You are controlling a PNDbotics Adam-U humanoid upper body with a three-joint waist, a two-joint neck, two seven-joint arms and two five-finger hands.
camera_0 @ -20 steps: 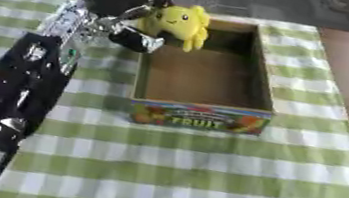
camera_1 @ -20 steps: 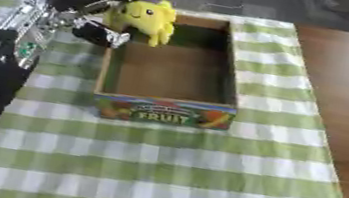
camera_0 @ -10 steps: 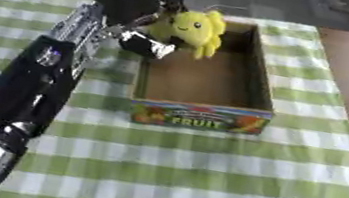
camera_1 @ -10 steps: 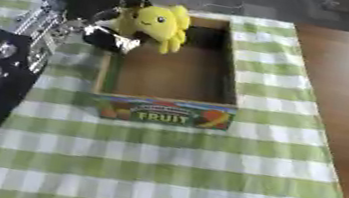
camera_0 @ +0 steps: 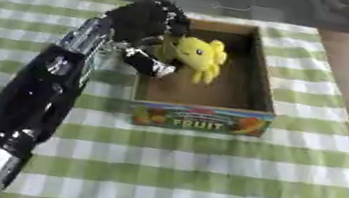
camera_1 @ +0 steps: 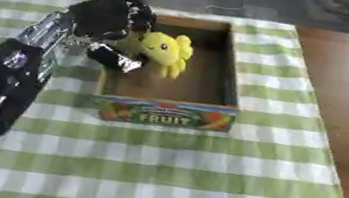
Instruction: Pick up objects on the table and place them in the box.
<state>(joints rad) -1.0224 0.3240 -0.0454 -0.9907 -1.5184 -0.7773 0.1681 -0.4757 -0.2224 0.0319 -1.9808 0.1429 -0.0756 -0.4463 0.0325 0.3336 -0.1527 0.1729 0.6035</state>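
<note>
Yellow plush toy point(camera_0: 196, 57), with small limbs or petals splayed round a rounded body, hangs over the left half of the box point(camera_0: 262, 75), above the floor of the box rather than resting on it, as far as can be judged. Its long axis runs roughly from the far-left corner of the box towards the near right, head end nearest the fingers, lower limbs pointing down and inward.

The left robot hand point(camera_0: 142, 22) lies directly to the toy's left, over the box's left wall, fingers curled round the toy's upper left side, thumb beneath. The toy thus projects rightward from the grip, into the box opening.

The box is open-topped cardboard with a printed "FRUIT" front panel, sitting on a green-and-white checked cloth covering the tabletop point(camera_0: 200, 176). No other loose object is seen on the cloth.

The right robot hand does not show in either view.

Judgement: the toy is already within the box outline, so release calls only for the fingers to open; the left wall beside the hand is the one obstruction to watch.
</note>
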